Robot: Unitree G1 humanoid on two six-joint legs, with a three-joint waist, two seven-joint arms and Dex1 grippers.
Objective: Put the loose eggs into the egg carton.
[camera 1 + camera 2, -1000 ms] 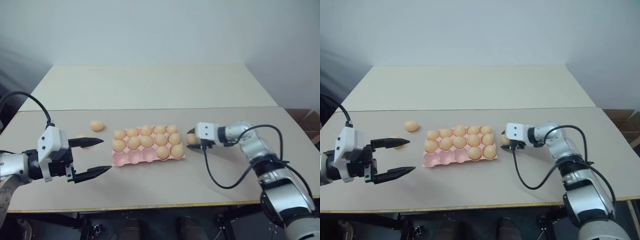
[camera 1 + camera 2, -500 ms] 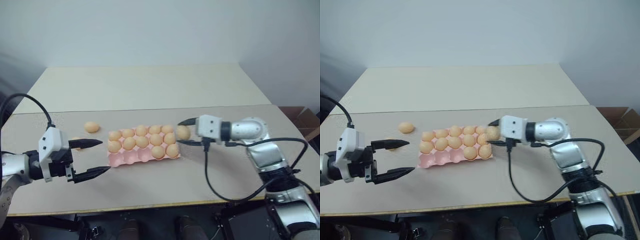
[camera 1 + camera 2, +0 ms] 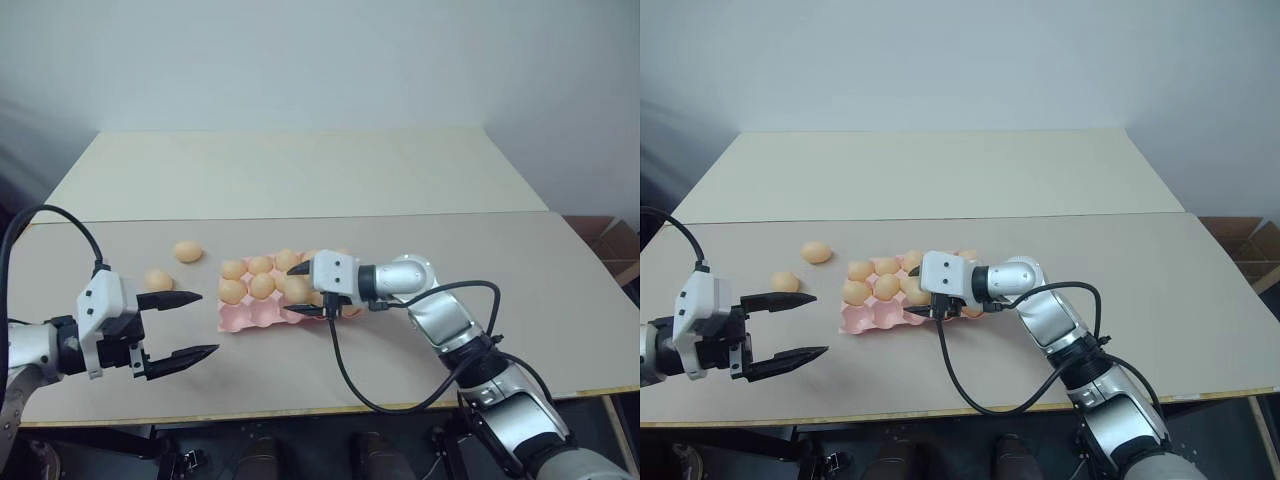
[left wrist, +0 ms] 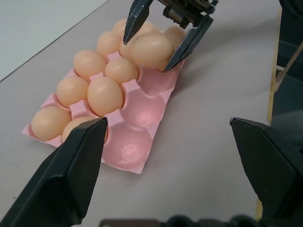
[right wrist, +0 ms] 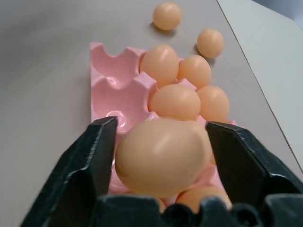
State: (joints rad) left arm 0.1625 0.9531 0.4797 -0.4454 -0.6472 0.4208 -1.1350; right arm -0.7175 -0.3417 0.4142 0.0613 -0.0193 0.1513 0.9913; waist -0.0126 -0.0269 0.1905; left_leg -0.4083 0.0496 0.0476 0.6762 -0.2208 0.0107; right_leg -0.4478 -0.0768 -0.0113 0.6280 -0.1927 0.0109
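Observation:
The pink egg carton (image 3: pixel 245 318) lies mid-table, its back rows filled with eggs and several front cups bare. Two loose eggs (image 3: pixel 188 251) (image 3: pixel 158 280) rest on the table to its left. My right gripper (image 3: pixel 289 289) reaches in from the right, low over the carton's front row, with its fingers against both sides of an egg (image 5: pixel 163 156); the left wrist view shows that egg (image 4: pixel 147 47) between the two fingers. My left gripper (image 3: pixel 206 323) hovers open and empty left of the carton, near the closer loose egg.
A second, paler table (image 3: pixel 300 170) adjoins at the back. A black cable (image 3: pixel 345 375) loops from the right wrist over the near part of the table. A cardboard box (image 3: pixel 612 240) stands off the right edge.
My right gripper has carried an egg leftward, from beside the carton's right end to over its front row. The left gripper has stayed open in about the same spot.

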